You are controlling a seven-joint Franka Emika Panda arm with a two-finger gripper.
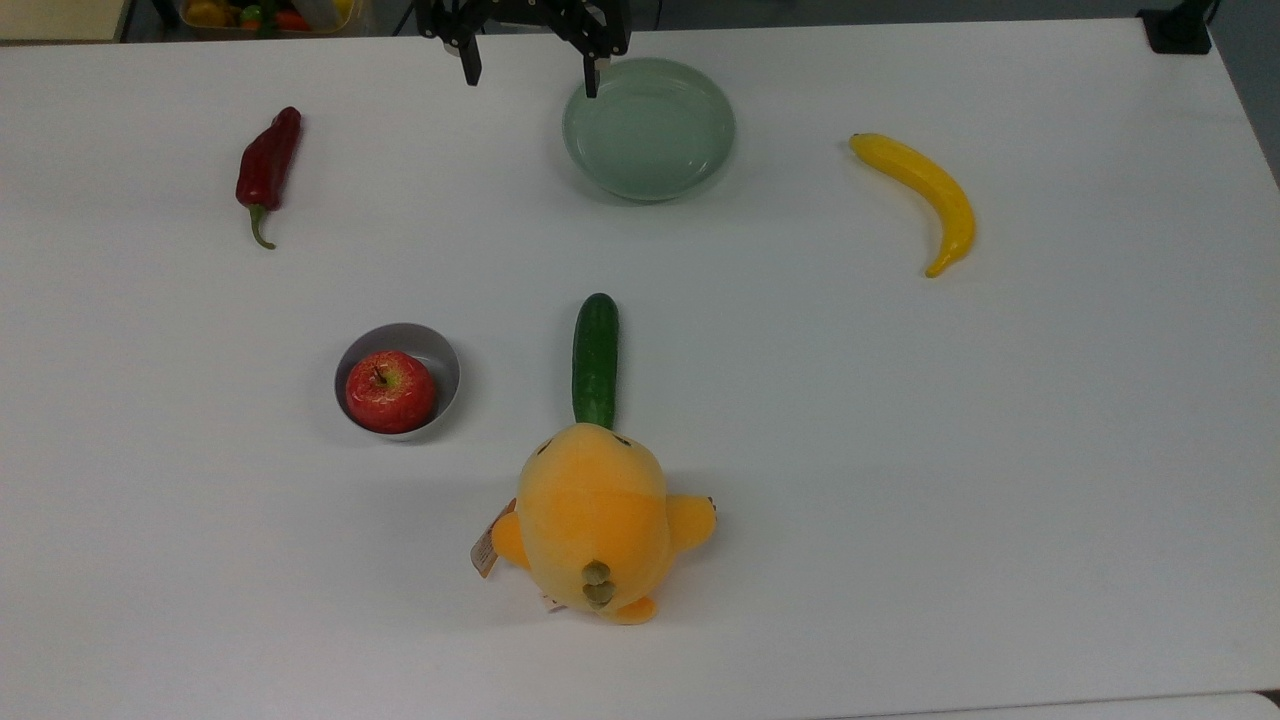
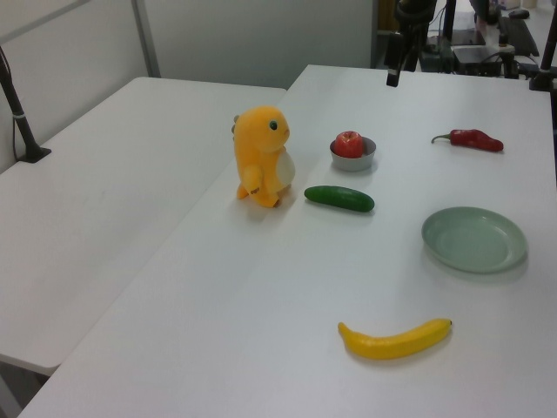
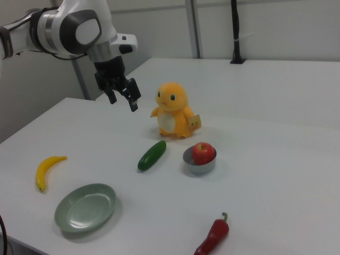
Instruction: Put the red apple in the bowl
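The red apple (image 1: 390, 391) (image 2: 349, 143) (image 3: 203, 153) rests inside the small grey bowl (image 1: 440, 358) (image 2: 354, 162) (image 3: 197, 168), left of the cucumber in the top view. My gripper (image 1: 530, 78) (image 3: 123, 100) hangs open and empty high above the table, at the top view's upper edge beside the green plate, far from the bowl. One dark finger (image 2: 393, 76) of it appears at the left view's top.
On the white table (image 1: 900, 450) lie a pale-green plate (image 1: 649, 128) (image 3: 85, 207), a yellow banana (image 1: 922, 196) (image 2: 396, 339), a green cucumber (image 1: 595, 359) (image 3: 152, 155) and a dark-red chili pepper (image 1: 266, 167) (image 3: 212, 236). An orange plush toy (image 1: 592, 520) (image 3: 172, 110) stands by the cucumber.
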